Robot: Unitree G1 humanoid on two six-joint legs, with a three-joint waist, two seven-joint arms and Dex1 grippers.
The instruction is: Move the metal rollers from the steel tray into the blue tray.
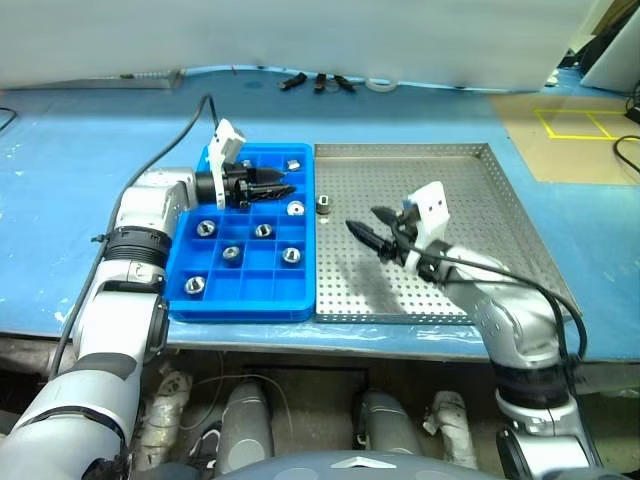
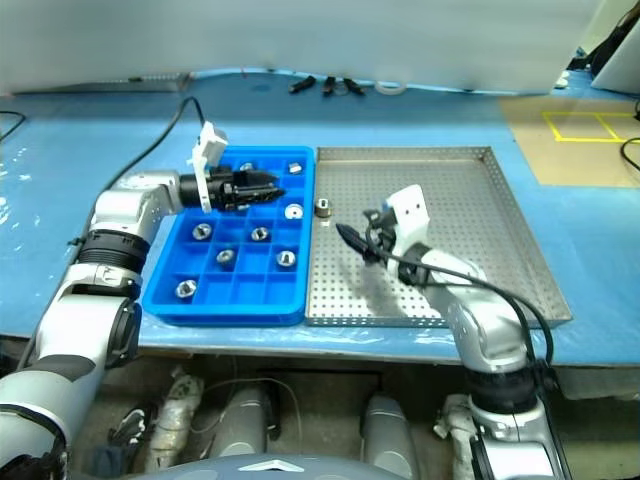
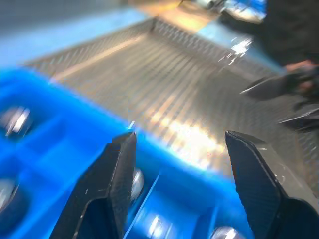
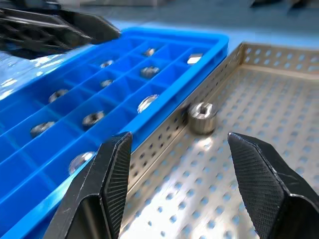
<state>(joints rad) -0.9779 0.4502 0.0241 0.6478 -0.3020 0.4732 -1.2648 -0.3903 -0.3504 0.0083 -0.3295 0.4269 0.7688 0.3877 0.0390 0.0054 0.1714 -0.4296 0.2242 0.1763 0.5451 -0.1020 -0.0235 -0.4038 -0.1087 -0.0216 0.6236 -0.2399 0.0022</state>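
One shiny silver metal roller (image 1: 323,206) is standing upright in the grey perforated steel tray (image 1: 470,200), just beside its left rim. Ten more rollers (image 1: 263,231) are lying in separate compartments of the bright blue gridded plastic tray (image 1: 215,304), which is sitting against that rim.
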